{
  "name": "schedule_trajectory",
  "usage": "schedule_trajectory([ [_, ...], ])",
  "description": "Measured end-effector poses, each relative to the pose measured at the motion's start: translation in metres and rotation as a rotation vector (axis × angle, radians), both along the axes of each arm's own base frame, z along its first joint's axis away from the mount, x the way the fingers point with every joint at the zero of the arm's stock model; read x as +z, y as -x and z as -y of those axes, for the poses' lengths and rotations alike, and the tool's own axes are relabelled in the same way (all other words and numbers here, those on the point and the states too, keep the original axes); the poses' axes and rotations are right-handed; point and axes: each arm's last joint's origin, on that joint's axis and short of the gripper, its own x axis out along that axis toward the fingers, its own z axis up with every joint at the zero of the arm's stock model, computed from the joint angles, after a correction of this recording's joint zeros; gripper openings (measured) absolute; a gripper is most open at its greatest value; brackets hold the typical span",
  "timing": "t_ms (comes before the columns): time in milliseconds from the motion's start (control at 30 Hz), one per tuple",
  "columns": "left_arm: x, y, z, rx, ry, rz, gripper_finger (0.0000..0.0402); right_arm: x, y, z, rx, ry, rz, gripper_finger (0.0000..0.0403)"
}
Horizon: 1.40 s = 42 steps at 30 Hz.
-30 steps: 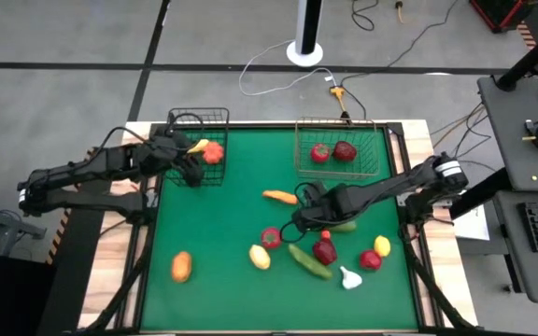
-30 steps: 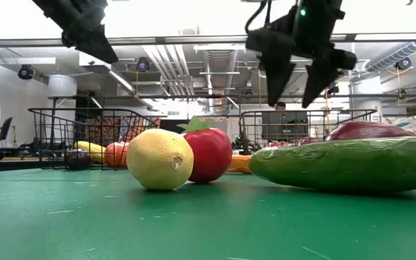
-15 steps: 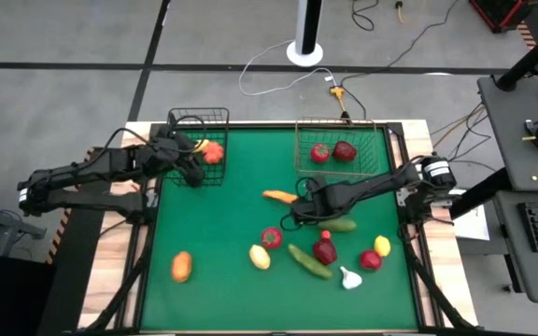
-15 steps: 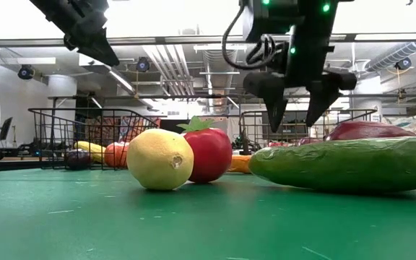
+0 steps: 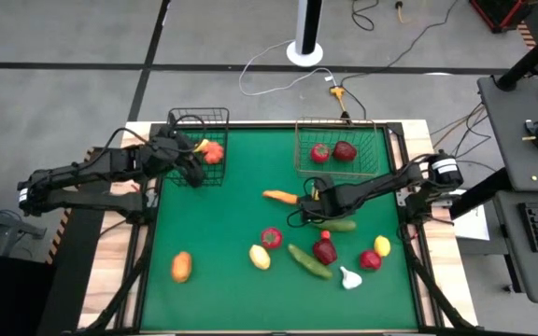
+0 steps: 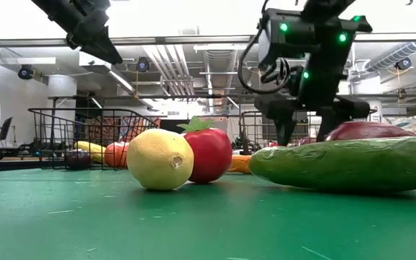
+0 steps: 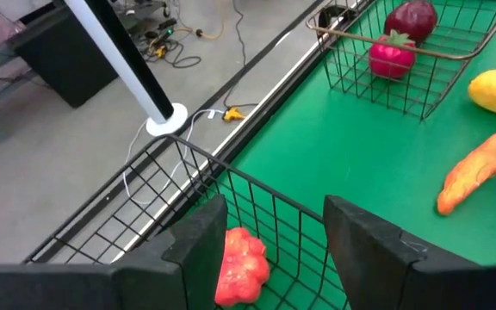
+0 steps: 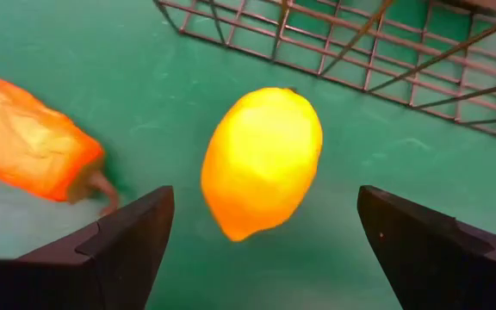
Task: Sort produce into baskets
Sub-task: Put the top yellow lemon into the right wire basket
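My right gripper (image 8: 263, 207) is open and points steeply down over a yellow lemon (image 8: 261, 159) lying on the green mat. Its fingers stand on either side of the lemon, clear of it. An orange carrot (image 8: 28, 142) lies just beside the lemon. In the high view this gripper (image 5: 306, 205) is mid-table, in front of the brownish wire basket (image 5: 334, 119), which holds two red pieces. My left gripper (image 7: 274, 215) is open and empty above the black wire basket (image 5: 199, 114). A red-orange piece (image 7: 239, 263) lies inside that basket.
More produce lies on the near half of the mat: a tomato (image 5: 271, 237), a lemon (image 5: 260, 257), two cucumbers (image 5: 309, 261), a dark red pepper (image 5: 324, 250), garlic (image 5: 349, 277), and an orange piece (image 5: 182, 266) alone at the near left.
My right gripper has come down toward the mat, rolling its wrist as it sank. Its open fingers now stand low around the lemon beside the carrot. The produce has not moved.
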Motion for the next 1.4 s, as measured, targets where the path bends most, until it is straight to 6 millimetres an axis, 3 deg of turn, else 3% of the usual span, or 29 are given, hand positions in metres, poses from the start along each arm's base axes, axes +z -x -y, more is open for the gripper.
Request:
schedule_trajectory([
  [267, -0.002, -0.003, -0.001, 0.000, 0.002, -0.010, 0.0178, -0.025, 0.005, 0.008, 0.003, 0.007, 0.080, 0.0358],
  [400, -0.005, -0.008, -0.002, 0.000, 0.007, -0.027, 0.0178, -0.028, 0.006, 0.008, 0.002, 0.008, 0.098, 0.0357],
  [1000, -0.013, -0.017, -0.006, 0.049, -0.017, -0.091, 0.0178, -0.028, 0.005, 0.009, 0.007, 0.005, 0.097, 0.0199],
  [1233, -0.013, -0.017, -0.006, 0.051, -0.014, -0.088, 0.0178, -0.026, 0.006, 0.008, 0.021, -0.003, 0.099, 0.0190],
  [1400, -0.013, -0.018, -0.005, 0.058, 0.000, -0.073, 0.0178, -0.008, 0.006, 0.002, 0.073, -0.001, 0.147, 0.0191],
])
